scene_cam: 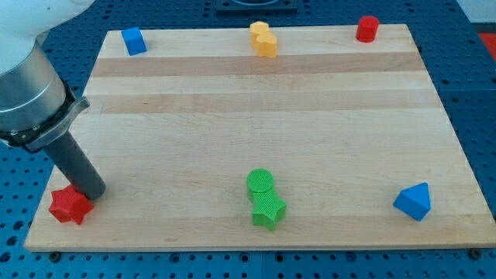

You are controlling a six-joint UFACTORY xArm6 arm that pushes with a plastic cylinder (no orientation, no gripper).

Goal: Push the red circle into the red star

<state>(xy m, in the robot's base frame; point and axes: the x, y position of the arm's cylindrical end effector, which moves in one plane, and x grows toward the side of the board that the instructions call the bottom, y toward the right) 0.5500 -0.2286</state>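
My tip [94,191] rests on a wooden board [256,101] at its bottom-left corner, just beside the red star [70,205], on the star's upper right, touching or nearly so. The arm ends in a plain dark rod, so there are no fingers to be apart or together. The red circle [366,29], the block to be moved, sits far from the star, at the board's top-right corner, diagonally across. Other blocks, placed from the star: a blue cube [134,40] straight above near the top edge; a yellow block [263,39] up and right at the top middle; a green circle [260,182] touching a green star [268,209] to the right along the bottom; a blue block [413,201] farther right. To do this well, my tip probably needs to travel round behind the red circle, to its far upper-right side, then push along the diagonal, passing above the green pair.
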